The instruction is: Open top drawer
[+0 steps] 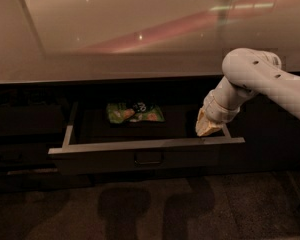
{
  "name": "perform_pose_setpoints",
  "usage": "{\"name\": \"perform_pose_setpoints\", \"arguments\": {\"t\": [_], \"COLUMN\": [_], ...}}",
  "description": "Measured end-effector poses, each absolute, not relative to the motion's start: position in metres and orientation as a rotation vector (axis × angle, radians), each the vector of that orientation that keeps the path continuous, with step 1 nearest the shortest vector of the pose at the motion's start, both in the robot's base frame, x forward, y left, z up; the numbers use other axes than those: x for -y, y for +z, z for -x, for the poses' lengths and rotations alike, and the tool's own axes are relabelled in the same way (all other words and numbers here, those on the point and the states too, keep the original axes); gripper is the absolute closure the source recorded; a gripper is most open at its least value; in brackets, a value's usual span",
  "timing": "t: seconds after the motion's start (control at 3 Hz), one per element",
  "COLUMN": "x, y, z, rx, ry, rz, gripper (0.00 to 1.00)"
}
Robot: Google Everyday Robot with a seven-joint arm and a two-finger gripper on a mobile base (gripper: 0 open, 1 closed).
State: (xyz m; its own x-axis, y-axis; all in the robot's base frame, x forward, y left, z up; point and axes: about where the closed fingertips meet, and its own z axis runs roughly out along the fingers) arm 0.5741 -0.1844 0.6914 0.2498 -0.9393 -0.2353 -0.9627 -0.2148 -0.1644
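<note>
Below the counter [140, 44], your drawer [100, 160] stands well out, its long axis running across the view and its front facing the camera. Your gripper [208, 127] sits at the drawer's right end, just behind the front rim and inside the opening. You cannot tell whether it is spread or closed. The handle [149, 158] lies leftward in view and lower, at the front's centre. Inside, a green bag [135, 112] lies near the back.

A green packet [135, 112], perhaps snacks, is lying inside the top drawer [190, 156], left of the gripper [208, 129]; the pale countertop [115, 34] above is reflecting lights
</note>
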Motion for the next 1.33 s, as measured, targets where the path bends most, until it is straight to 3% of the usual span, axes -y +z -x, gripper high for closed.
{"name": "perform_pose_setpoints", "arguments": {"t": [1.33], "x": [0.185], "y": [0.672], "z": [-0.570], "rx": [-1.770], "ry": [0.166], "rz": [2.279], "gripper": [1.00]}}
